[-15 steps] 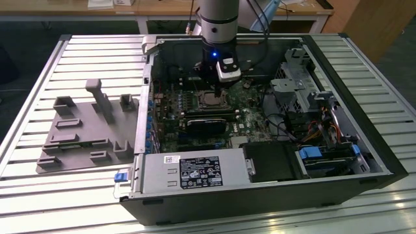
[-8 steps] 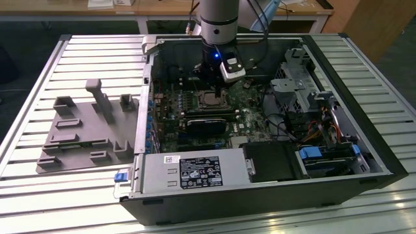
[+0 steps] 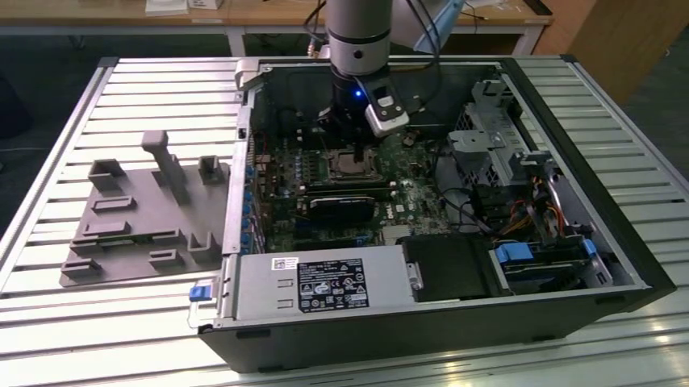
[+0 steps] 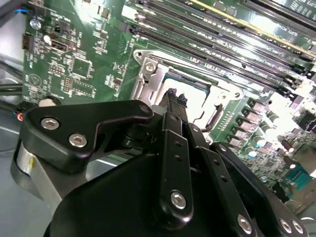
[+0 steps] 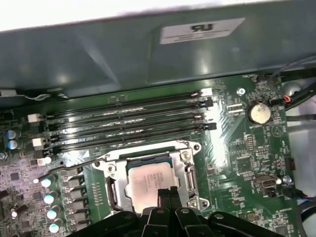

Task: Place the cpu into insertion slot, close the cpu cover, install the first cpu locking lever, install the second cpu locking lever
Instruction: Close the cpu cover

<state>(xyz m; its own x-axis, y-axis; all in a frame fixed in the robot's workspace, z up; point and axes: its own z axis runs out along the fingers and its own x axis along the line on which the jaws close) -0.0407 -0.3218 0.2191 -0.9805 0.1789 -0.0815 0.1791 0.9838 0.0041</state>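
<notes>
Black steel computer case [image 3: 603, 266] lies open on a slatted metal table [image 3: 129, 89], its green motherboard [image 5: 237, 148] facing up. The arm [image 3: 361, 32] reaches down into the case. The gripper [image 5: 168, 193] has its fingers pressed together with nothing pinched between them, and its tips are at one edge of the cpu [image 5: 148, 178]; whether they touch it I cannot tell. The cpu sits in the insertion slot [image 5: 114, 190], just beside the long memory slots [image 5: 128, 123]. The cpu cover [image 5: 190, 170] lies flat around the chip, whose silver top shows through the window.
</notes>
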